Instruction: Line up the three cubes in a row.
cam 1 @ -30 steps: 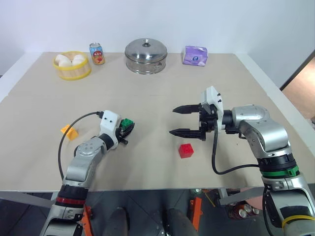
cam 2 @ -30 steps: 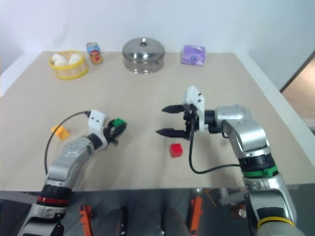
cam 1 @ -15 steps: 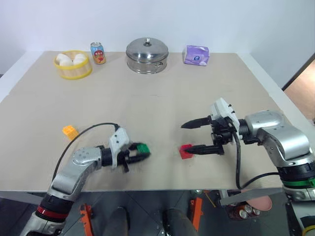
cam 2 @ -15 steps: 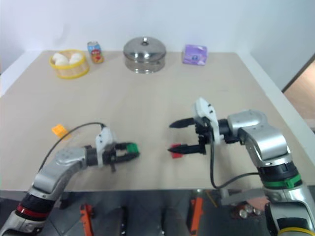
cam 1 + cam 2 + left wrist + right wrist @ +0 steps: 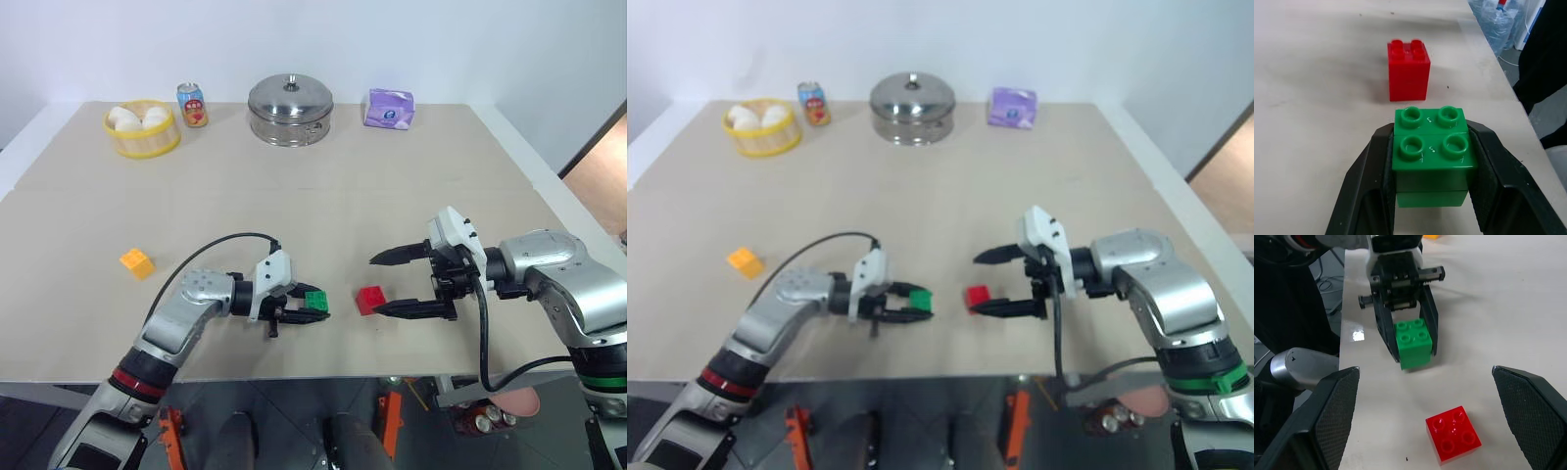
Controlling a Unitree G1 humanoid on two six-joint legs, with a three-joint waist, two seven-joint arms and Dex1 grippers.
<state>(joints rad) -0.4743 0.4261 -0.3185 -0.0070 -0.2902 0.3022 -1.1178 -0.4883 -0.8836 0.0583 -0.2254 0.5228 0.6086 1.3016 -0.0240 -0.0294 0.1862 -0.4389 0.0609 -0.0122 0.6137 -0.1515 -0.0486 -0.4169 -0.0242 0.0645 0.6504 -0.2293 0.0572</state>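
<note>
My left gripper [image 5: 315, 304] is shut on the green cube [image 5: 315, 299] and holds it low over the table, studs up, just left of the red cube [image 5: 370, 299]. In the left wrist view the green cube [image 5: 1431, 152] sits between the black fingers [image 5: 1369, 186], and the red cube [image 5: 1408, 68] stands a short gap beyond it. My right gripper [image 5: 375, 287] is open, pointing left, its fingertips on either side of the red cube's right edge without touching it. The yellow-orange cube [image 5: 137, 262] rests alone at the far left. The right wrist view shows the green cube [image 5: 1413, 342] and the red cube [image 5: 1453, 433].
Along the back of the table stand a yellow basket [image 5: 143, 142] of white round things, a soda can [image 5: 193, 105], a lidded steel pot [image 5: 290, 110] and a purple packet [image 5: 389, 108]. The table's front edge [image 5: 294, 377] runs close below both grippers.
My left gripper has swung right with the green cube, from mid-left to beside the red cube. My right gripper has drawn back and lower, close to the red cube.
</note>
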